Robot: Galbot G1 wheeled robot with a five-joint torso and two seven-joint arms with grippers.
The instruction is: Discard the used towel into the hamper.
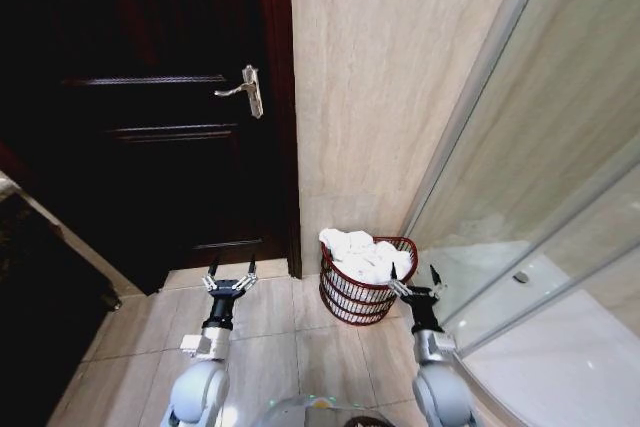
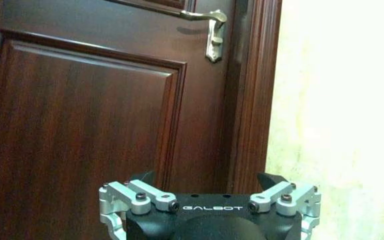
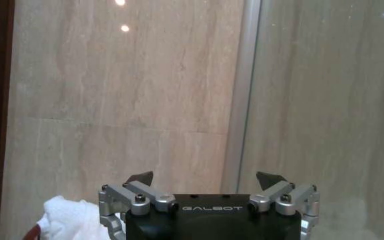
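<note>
The hamper [image 1: 352,304], a dark red-brown wire basket, stands on the tiled floor against the beige wall. A crumpled white towel [image 1: 360,252] lies inside it and piles above its rim. My right gripper [image 1: 415,278] is open and empty just to the right of the hamper, level with its rim. In the right wrist view the right gripper [image 3: 205,177] faces the wall, with the towel [image 3: 68,219] at its side. My left gripper [image 1: 232,268] hangs open and empty to the left of the hamper, in front of the door; the left wrist view shows the left gripper [image 2: 207,177] pointing at it.
A dark wooden door [image 1: 150,107] with a metal handle [image 1: 248,89] fills the left. A glass shower partition [image 1: 530,197] with a metal frame runs along the right, close to the right arm. A dark counter edge [image 1: 30,217] juts in at the far left. Tiled floor [image 1: 290,347] lies between the arms.
</note>
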